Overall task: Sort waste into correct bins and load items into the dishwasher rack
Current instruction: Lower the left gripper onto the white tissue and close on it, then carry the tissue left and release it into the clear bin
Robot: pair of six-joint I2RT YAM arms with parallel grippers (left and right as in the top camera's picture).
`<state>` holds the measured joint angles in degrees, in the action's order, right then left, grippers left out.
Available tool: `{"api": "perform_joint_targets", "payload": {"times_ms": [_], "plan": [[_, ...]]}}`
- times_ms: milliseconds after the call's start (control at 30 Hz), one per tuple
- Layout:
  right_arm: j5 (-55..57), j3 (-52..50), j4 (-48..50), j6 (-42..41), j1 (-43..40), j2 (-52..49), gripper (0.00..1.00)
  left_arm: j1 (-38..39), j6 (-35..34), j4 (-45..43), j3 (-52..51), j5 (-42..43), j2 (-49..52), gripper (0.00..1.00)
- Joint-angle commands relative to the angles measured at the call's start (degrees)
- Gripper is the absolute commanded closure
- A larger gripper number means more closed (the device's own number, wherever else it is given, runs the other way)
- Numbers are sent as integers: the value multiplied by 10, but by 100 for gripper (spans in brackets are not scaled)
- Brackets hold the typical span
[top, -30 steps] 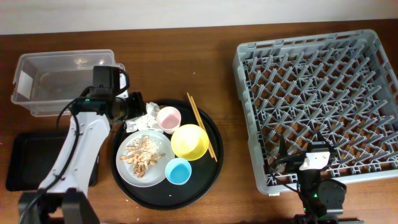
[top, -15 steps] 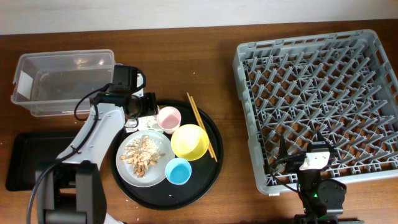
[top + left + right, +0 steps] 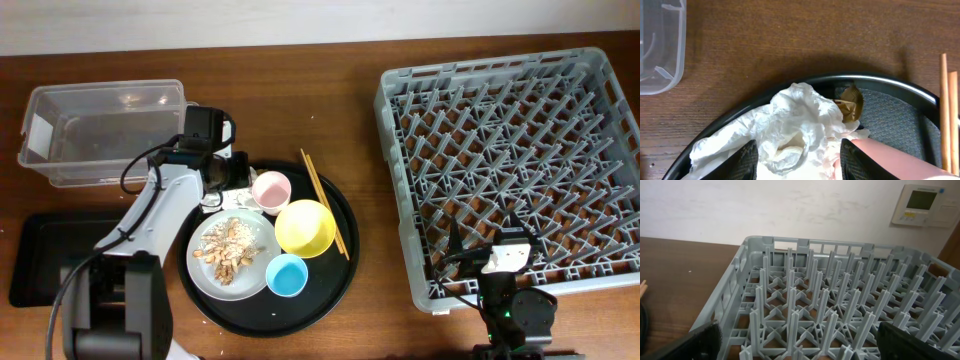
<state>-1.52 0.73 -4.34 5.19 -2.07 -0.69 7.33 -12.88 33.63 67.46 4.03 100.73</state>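
Note:
My left gripper point(image 3: 797, 162) is open, its fingers either side of the crumpled white napkin point(image 3: 790, 125) at the back left of the round black tray point(image 3: 340, 200); the napkin also shows in the overhead view point(image 3: 222, 195). A brown wrapper scrap point(image 3: 850, 102) lies beside it. The pink cup point(image 3: 270, 190), yellow bowl point(image 3: 304, 227), light-blue cup point(image 3: 286, 274), plate point(image 3: 205, 275) with beige food scraps point(image 3: 228, 247) and chopsticks point(image 3: 325, 203) sit on the tray. The clear tub point(image 3: 100, 130) and shallow black tray point(image 3: 50, 255) are at the left. My right gripper point(image 3: 795, 345) is open at the front of the grey rack point(image 3: 510, 160).
The rack point(image 3: 840, 300) fills the right half of the table. The clear tub's corner point(image 3: 660, 45) shows at the left of the left wrist view. Bare wood table point(image 3: 300, 110) lies between tub, round tray and rack. A wall thermostat point(image 3: 922, 205) hangs behind.
My left arm lowered and shifted slightly right at the back left of the round tray and now sits over the napkin. The right arm has not moved.

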Motion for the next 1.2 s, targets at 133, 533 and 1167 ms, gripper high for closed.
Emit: {"api": "perform_joint_targets", "payload": {"times_ms": [133,533,1167], "plan": [[3,-4,-2,4,-3,5,1,-2,7,2,9,-15,24,55],[3,-4,-2,4,-3,5,1,-2,7,34,32,-15,24,88],[3,-4,-2,4,-3,5,1,-2,-17,106,32,-13,-106,99]]}}
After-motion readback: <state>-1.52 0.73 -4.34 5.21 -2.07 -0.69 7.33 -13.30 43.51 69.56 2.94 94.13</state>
